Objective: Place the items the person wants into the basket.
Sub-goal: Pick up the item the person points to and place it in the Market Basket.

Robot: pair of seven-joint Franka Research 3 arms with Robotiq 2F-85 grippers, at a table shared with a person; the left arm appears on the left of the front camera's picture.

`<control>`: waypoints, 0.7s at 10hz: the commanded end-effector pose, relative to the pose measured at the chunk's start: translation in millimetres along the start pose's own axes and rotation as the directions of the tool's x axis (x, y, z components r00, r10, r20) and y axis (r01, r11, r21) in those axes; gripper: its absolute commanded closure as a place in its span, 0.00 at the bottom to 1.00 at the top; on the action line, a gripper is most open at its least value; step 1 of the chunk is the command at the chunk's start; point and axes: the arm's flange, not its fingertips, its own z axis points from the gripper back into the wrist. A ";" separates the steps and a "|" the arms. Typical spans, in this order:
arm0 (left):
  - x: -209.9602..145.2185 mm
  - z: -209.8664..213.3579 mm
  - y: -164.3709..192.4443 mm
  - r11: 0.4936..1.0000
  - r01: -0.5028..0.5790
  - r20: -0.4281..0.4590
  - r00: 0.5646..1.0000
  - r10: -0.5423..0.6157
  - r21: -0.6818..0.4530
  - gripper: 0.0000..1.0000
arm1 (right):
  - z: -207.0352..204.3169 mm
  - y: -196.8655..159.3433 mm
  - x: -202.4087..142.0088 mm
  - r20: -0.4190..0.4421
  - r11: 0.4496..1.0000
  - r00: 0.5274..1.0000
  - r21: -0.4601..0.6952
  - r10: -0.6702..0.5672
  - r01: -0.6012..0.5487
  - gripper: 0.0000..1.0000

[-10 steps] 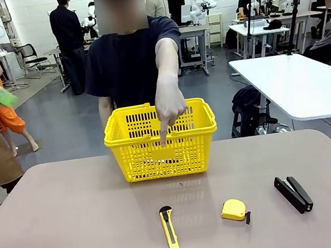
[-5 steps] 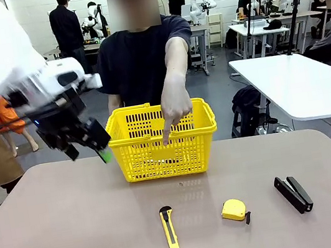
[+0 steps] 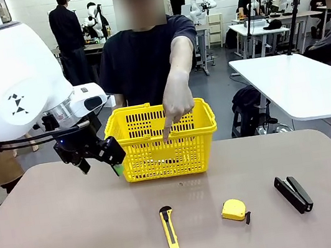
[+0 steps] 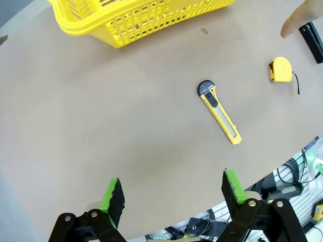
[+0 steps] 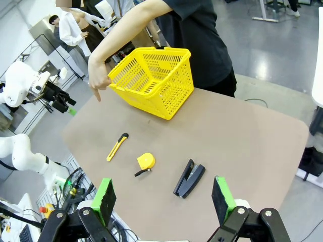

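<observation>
The yellow-and-black utility knife [image 3: 168, 227] lies on the table in front of the yellow basket [image 3: 162, 140]. The person's hand [image 3: 172, 107] hangs over the basket's front rim, index finger pointing down. My left gripper [image 3: 101, 167] hovers open just left of the basket, above the table. In the left wrist view the knife [image 4: 218, 111] lies ahead of the open left gripper [image 4: 173, 190], the basket [image 4: 136, 17] beyond it. High above the table's right side, my right gripper [image 5: 163, 198] is open and holds nothing, looking down on the knife [image 5: 117, 146] and basket [image 5: 154, 75].
A small yellow tape measure [image 3: 234, 210] lies right of the knife, and a black stapler [image 3: 293, 193] farther right. The near left of the tan table [image 3: 64, 240] is bare. A white table [image 3: 304, 83] stands off to the right.
My left arm has swung in from the upper left and come down beside the basket's left side. The person's pointing hand has stayed over the basket.
</observation>
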 end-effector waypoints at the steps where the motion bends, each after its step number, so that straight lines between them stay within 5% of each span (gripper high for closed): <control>1: -1.0 -0.6 -3.7 1.000 0.008 0.009 1.000 -0.008 0.008 0.00 | -0.7 -1.9 0.5 0.024 1.000 1.000 0.016 0.015 -0.016 0.00; 7: -1.0 -0.6 -3.7 1.000 0.008 0.009 1.000 -0.008 0.008 0.00 | -0.7 -1.9 0.5 0.024 1.000 1.000 0.016 0.015 -0.016 0.00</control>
